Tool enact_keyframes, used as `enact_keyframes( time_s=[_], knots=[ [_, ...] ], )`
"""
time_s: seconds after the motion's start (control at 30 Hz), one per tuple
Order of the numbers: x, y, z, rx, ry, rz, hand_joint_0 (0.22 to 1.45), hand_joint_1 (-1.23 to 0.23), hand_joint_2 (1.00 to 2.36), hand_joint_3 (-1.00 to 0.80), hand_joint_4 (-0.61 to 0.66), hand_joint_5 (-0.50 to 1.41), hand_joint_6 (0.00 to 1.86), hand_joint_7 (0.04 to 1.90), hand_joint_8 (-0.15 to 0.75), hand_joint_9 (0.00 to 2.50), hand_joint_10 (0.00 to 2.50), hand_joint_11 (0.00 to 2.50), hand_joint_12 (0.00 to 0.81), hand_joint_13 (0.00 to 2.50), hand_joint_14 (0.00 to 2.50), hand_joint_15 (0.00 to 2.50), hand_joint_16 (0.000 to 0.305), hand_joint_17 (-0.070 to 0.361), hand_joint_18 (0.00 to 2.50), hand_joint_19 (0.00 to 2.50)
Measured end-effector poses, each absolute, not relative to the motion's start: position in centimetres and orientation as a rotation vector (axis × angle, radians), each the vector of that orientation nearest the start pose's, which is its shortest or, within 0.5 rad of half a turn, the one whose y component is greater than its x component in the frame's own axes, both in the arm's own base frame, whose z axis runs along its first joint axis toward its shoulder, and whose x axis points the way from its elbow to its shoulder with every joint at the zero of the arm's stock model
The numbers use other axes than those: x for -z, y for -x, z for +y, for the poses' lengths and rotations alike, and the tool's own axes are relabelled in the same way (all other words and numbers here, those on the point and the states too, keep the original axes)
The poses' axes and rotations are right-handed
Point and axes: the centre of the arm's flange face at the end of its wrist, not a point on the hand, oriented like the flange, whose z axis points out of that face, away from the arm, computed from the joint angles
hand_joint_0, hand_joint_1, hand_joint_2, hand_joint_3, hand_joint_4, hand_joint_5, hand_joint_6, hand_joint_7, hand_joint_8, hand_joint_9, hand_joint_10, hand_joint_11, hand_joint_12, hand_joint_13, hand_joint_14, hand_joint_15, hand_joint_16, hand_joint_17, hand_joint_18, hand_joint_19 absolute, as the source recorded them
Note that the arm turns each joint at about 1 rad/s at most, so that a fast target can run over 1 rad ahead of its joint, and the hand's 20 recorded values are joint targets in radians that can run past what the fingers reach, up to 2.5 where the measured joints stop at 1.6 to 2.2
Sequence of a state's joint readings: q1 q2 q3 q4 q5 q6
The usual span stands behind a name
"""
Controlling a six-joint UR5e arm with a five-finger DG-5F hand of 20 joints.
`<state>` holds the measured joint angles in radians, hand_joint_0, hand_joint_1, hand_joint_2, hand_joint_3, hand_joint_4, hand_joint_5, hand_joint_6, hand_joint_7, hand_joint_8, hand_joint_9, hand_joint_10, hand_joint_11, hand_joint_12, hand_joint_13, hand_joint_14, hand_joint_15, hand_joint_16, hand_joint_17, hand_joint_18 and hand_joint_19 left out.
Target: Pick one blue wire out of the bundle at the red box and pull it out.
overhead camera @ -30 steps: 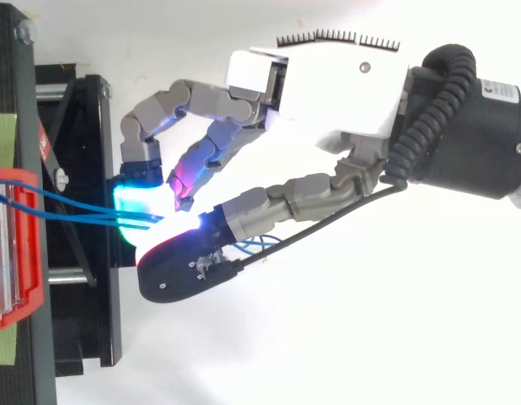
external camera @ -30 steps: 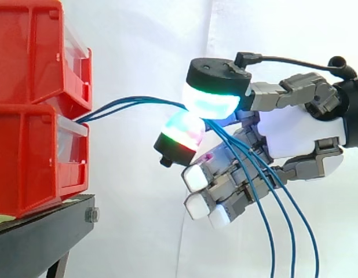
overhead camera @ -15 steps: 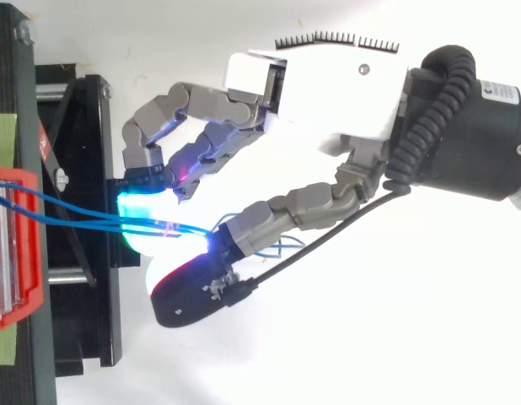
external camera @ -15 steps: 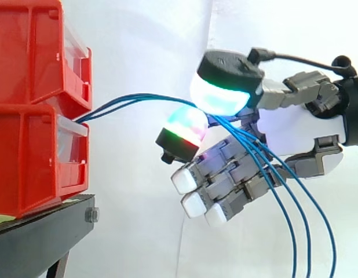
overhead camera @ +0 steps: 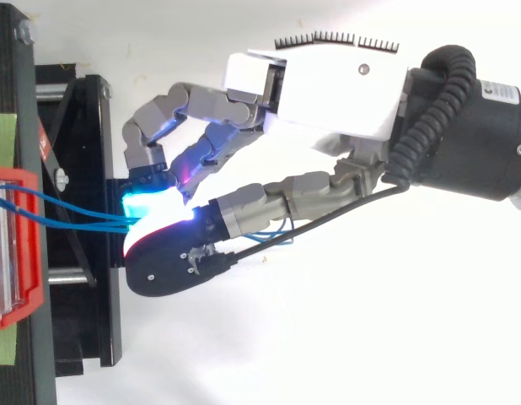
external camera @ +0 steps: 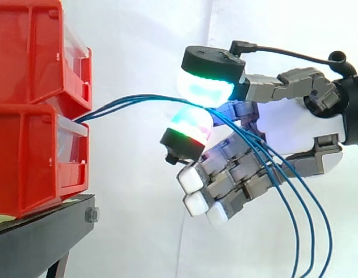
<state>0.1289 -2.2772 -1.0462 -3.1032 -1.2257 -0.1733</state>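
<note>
Three blue wires [external camera: 132, 101] leave the gap between the two stacked red bins [external camera: 28, 156] and run right into my hand [external camera: 295, 130]. There they pass between the thumb's glowing pad [external camera: 205, 87] above and a finger's green and red pad [external camera: 189, 128] below, which close on them. Behind the pinch the wires droop in long loops past the curled white-tipped fingers [external camera: 193, 178]. From above, the wires [overhead camera: 75, 221] cross from the red bin [overhead camera: 12, 245] to the cyan glow under the hand [overhead camera: 328, 84].
The bins stand on a black stand [external camera: 40, 231] at the left, seen from above as a black frame [overhead camera: 83, 169]. A white curtain hangs behind. Open space lies between the bins and the hand.
The thumb lifted off the wires half a second ago and has come back down on them, a little nearer the bins. The wire loops hang further right.
</note>
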Motion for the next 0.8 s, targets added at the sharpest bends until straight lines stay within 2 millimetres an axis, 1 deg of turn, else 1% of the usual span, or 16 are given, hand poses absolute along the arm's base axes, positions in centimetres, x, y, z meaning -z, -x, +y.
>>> enact_keyframes(
  time_s=[0.03, 0.17, 0.27, 0.3, 0.4, 0.47, 0.5, 0.57, 0.6, 0.63, 0.67, 0.7, 0.73, 0.77, 0.8],
  knots=[
    [-30.29, -75.54, -7.05, -0.831, -1.256, 1.259, 0.62, -0.85, 1.02, -0.25, 0.07, -0.12, 0.94, 1.14, 0.299, 0.86, 0.01, 0.49, 0.414, 0.78, 0.02, 0.56, 0.048, 0.109, 0.65, 0.46],
    [-30.41, -75.56, -7.06, -0.832, -1.255, 1.258, 0.64, -0.85, 1.01, -0.26, 0.02, -0.13, 0.94, 1.12, 0.288, 0.85, 0.01, 0.49, 0.411, 0.78, 0.02, 0.54, 0.049, 0.109, 0.66, 0.45],
    [-30.51, -75.54, -7.06, -0.831, -1.256, 1.259, 0.61, -0.79, 1.02, -0.28, -0.07, -0.13, 0.94, 1.09, 0.257, 0.86, 0.01, 0.45, 0.402, 0.76, 0.02, 0.51, 0.049, 0.109, 0.65, 0.48],
    [-30.53, -75.53, -7.06, -0.83, -1.257, 1.26, 0.59, -0.79, 1.01, -0.28, -0.12, -0.13, 0.93, 1.07, 0.233, 0.86, 0.01, 0.37, 0.394, 0.75, 0.02, 0.49, 0.048, 0.109, 0.62, 0.48],
    [-30.6, -75.51, -7.07, -0.828, -1.258, 1.261, 0.56, -0.78, 1.01, -0.26, -0.15, -0.11, 0.91, 1.03, 0.231, 0.88, 0.01, 0.29, 0.421, 0.75, 0.02, 0.46, 0.056, 0.126, 0.65, 0.46],
    [-30.61, -75.5, -7.08, -0.827, -1.258, 1.261, 0.55, -0.72, 1.01, -0.25, -0.16, -0.1, 0.9, 1.0, 0.226, 0.89, 0.01, 0.26, 0.433, 0.75, 0.01, 0.45, 0.059, 0.132, 0.66, 0.46],
    [-30.6, -75.5, -7.08, -0.827, -1.259, 1.261, 0.54, -0.64, 1.01, -0.22, -0.15, -0.1, 0.88, 1.02, 0.216, 0.88, 0.01, 0.21, 0.425, 0.73, 0.02, 0.44, 0.058, 0.13, 0.63, 0.47],
    [-30.65, -75.5, -7.08, -0.827, -1.259, 1.26, 0.54, -0.63, 1.01, -0.21, -0.14, -0.09, 0.86, 1.03, 0.217, 0.88, 0.0, 0.17, 0.422, 0.73, 0.01, 0.42, 0.057, 0.129, 0.62, 0.46],
    [-30.66, -75.5, -7.08, -0.827, -1.258, 1.26, 0.54, -0.65, 1.01, -0.19, -0.13, -0.09, 0.85, 1.02, 0.218, 0.87, 0.0, 0.15, 0.417, 0.74, 0.01, 0.42, 0.057, 0.128, 0.62, 0.46],
    [-30.67, -75.5, -7.09, -0.827, -1.258, 1.26, 0.54, -0.7, 1.01, -0.17, -0.13, -0.09, 0.84, 1.07, 0.223, 0.85, 0.0, 0.16, 0.421, 0.74, 0.01, 0.42, 0.057, 0.129, 0.63, 0.46],
    [-30.66, -75.51, -7.08, -0.827, -1.259, 1.26, 0.54, -0.71, 1.01, -0.15, -0.12, -0.1, 0.85, 1.1, 0.23, 0.85, 0.0, 0.2, 0.423, 0.74, 0.01, 0.43, 0.058, 0.129, 0.63, 0.45],
    [-30.66, -75.51, -7.08, -0.827, -1.259, 1.26, 0.56, -0.75, 1.02, -0.11, -0.12, -0.13, 0.88, 1.07, 0.226, 0.81, 0.01, 0.24, 0.42, 0.73, 0.02, 0.44, 0.056, 0.126, 0.62, 0.45],
    [-30.67, -75.51, -7.08, -0.827, -1.258, 1.26, 0.57, -0.78, 1.02, -0.09, -0.12, -0.14, 0.89, 1.08, 0.218, 0.79, 0.01, 0.26, 0.407, 0.72, 0.02, 0.43, 0.053, 0.119, 0.61, 0.45],
    [-30.66, -75.51, -7.09, -0.827, -1.259, 1.26, 0.58, -0.81, 1.02, -0.08, -0.13, -0.14, 0.9, 1.09, 0.218, 0.79, 0.01, 0.26, 0.406, 0.71, 0.02, 0.43, 0.053, 0.118, 0.61, 0.45],
    [-30.66, -75.51, -7.08, -0.827, -1.259, 1.26, 0.6, -0.85, 1.02, -0.08, -0.19, -0.15, 0.91, 1.14, 0.203, 0.77, 0.01, 0.27, 0.396, 0.71, 0.02, 0.42, 0.05, 0.113, 0.62, 0.44]
  ],
)
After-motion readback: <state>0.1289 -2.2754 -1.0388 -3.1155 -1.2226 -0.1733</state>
